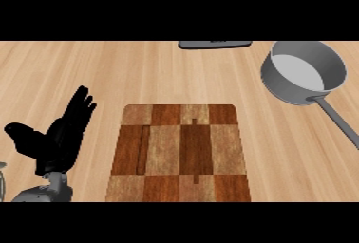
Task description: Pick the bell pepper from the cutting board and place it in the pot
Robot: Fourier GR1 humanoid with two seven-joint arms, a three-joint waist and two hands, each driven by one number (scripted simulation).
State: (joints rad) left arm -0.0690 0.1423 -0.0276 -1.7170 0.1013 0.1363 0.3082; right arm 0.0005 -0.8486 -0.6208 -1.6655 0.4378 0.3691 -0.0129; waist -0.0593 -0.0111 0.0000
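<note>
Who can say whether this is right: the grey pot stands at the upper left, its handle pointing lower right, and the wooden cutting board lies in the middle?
Not quite: the head view shows the pot at the upper right. Its handle does point lower right, and the cutting board lies in the middle.

Before me, the wooden counter [84, 66] carries a patchwork cutting board [179, 152], a grey pot [280, 88] and a dark flat object [214, 44].

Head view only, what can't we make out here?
- Bell pepper: nowhere in head view, not on the cutting board.
- Right hand: outside the frame.
- Pot handle: end cut off at right edge.
- Dark flat thing: cut by top edge, unidentifiable.
</note>
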